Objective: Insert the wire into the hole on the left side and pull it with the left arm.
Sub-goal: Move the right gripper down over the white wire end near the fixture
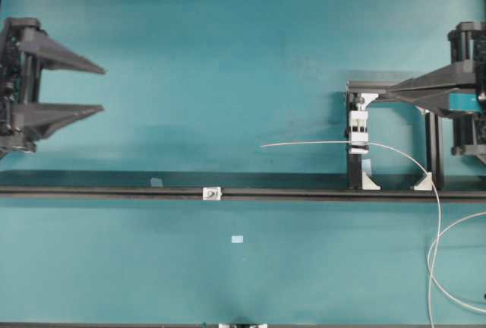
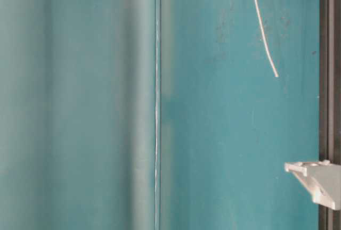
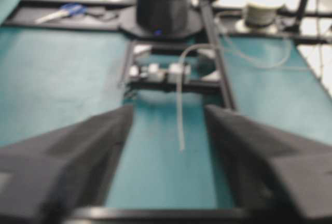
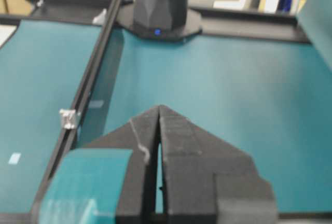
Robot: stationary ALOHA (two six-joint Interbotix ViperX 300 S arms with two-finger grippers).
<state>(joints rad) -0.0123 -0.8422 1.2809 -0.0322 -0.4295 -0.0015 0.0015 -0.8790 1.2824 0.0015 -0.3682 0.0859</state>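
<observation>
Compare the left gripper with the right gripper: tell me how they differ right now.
The left gripper stands open, its two fingers wide apart; the right gripper is shut, fingers pressed together. The left gripper is all black; the right gripper bears teal tape. The left gripper sits at the left edge, the right gripper beside the white clip. Both have black wedge fingers and hold nothing.

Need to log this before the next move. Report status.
Left gripper open, empty, far left. Right gripper shut, empty. Wire held in white clip, free tip clear of the hole. Nothing blocking.
</observation>
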